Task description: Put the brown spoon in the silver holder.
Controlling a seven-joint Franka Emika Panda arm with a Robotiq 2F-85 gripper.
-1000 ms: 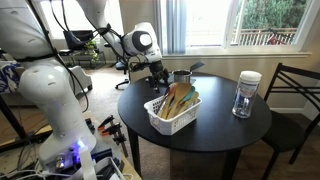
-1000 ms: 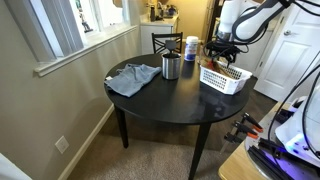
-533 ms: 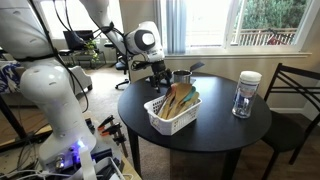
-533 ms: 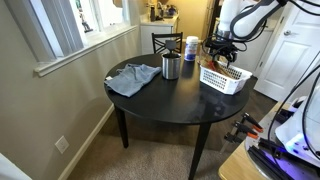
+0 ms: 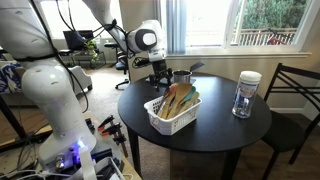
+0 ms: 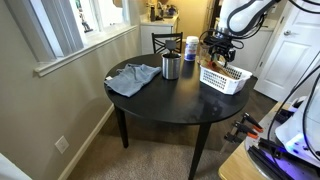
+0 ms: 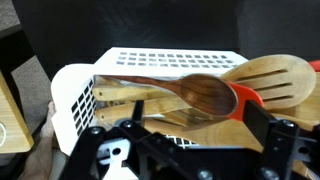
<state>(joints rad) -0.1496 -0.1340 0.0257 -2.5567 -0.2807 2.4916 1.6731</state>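
Note:
The brown spoon (image 7: 203, 95) lies in the white basket (image 7: 75, 100), bowl to the right and thin handle running left, on top of lighter wooden utensils. My gripper (image 7: 195, 138) hovers open just above it, one finger on each side, holding nothing. In both exterior views the gripper (image 5: 158, 72) (image 6: 219, 52) hangs over the basket's (image 5: 160, 122) (image 6: 224, 84) end. The silver holder (image 5: 182, 77) (image 6: 171, 67) stands upright on the round black table (image 5: 215, 135), apart from the basket.
A clear jar with a white lid (image 5: 246, 95) (image 6: 191, 47) stands on the table. A grey cloth (image 6: 133, 78) lies beside the holder. Light tan spoons (image 7: 275, 80) and an orange utensil (image 7: 247, 101) fill the basket. A chair (image 5: 295, 95) stands by the table.
The arm has shifted a little above the basket and the gripper sits at the same height. Nothing on the table has moved.

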